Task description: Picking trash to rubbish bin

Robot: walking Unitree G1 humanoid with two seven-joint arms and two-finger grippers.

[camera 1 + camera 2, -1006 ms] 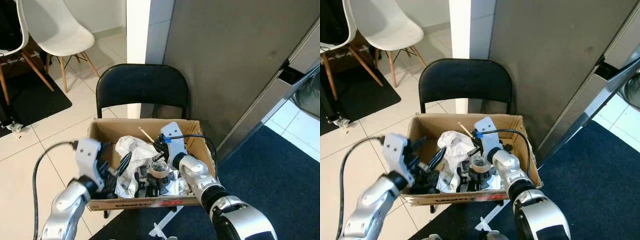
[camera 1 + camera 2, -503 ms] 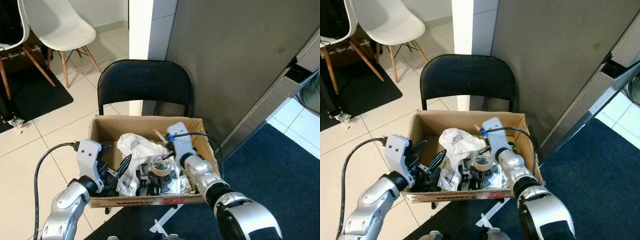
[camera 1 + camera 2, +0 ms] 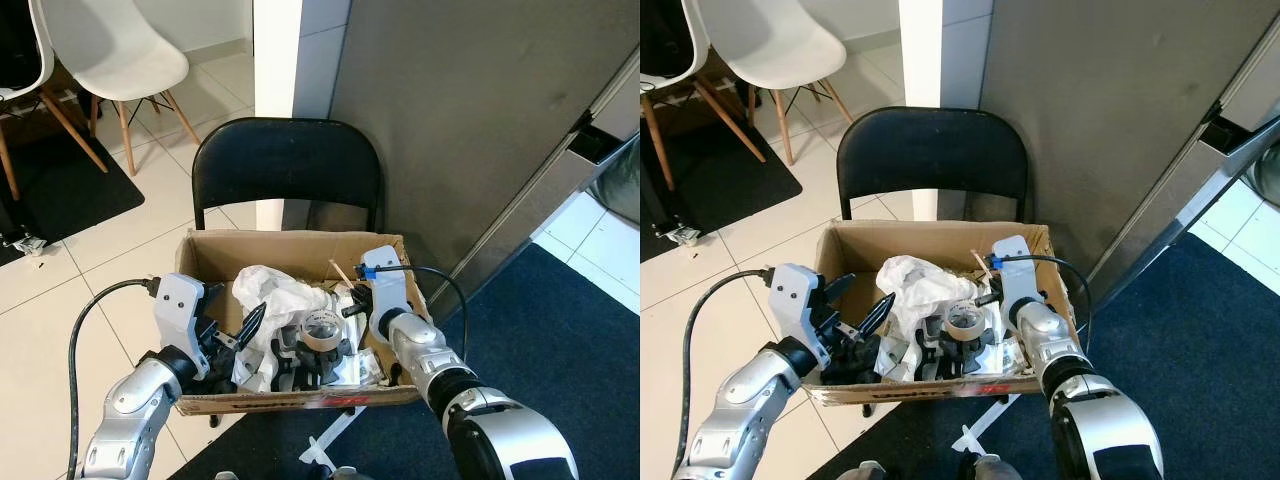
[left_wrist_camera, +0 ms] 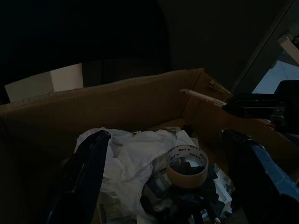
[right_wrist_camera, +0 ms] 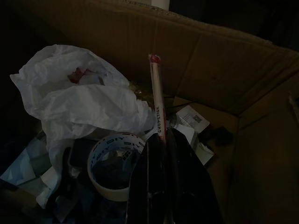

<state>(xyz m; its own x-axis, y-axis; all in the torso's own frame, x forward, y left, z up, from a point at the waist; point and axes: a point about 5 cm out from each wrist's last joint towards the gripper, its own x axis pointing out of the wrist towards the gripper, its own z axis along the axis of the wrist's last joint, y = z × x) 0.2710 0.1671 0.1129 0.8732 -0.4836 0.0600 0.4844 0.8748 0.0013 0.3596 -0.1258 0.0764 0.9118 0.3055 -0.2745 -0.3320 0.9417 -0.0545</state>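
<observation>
Dark print around the inside of the tape roll [image 5: 114, 164], reading "DIY". A line of small dark characters along the thin stick [image 5: 159, 109] with red tip, reading "CHOPSTICK". Red marking on the front wall of the box [image 3: 300, 402], blurred. No other readable text, number or brand anywhere.

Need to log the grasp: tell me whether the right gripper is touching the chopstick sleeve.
Touching. The right wrist view shows the right gripper with fingers closed on the lower end of the chopstick sleeve, above the cardboard box.
</observation>
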